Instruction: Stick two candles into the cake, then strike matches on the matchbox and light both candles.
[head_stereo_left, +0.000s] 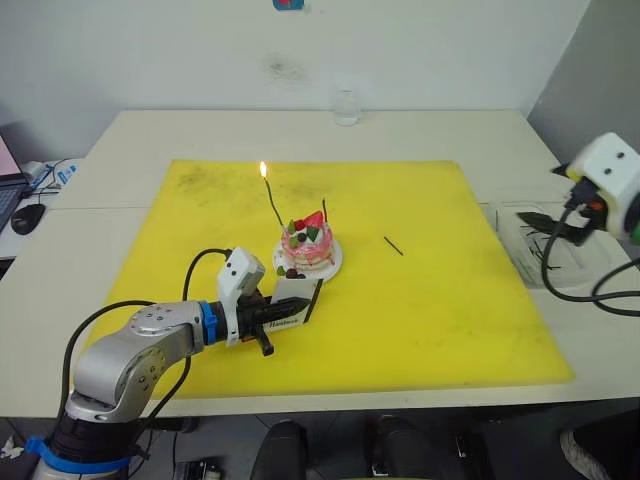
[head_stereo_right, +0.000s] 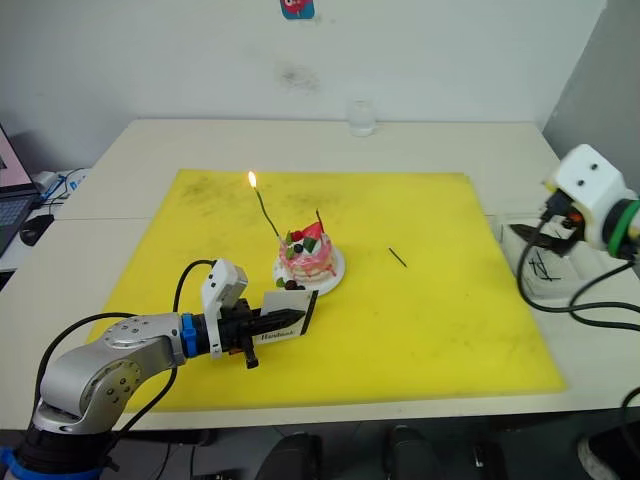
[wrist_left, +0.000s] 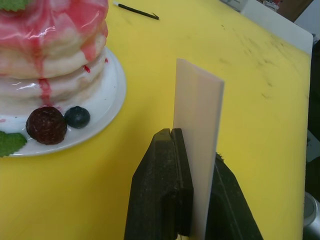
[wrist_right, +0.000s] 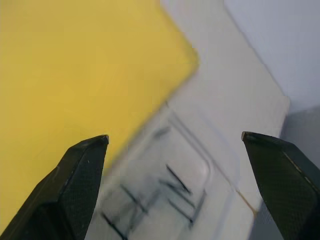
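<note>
flat white matchbox (wrist_left: 197, 145) in left gripper (wrist_left: 192, 200) jaws, glossy pink layered cake (head_stereo_left: 309, 243)

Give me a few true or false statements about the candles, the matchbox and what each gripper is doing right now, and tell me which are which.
1. Both candles are lit. False: only the taller candle carries a flame; the shorter candle is unlit.
2. The left gripper is shut on the matchbox. True.
3. The right gripper is open above a clear tray of matches. True.
4. The cake sits off the yellow mat. False: it stands on the mat.
5. A loose match lies on the mat. True.
</note>
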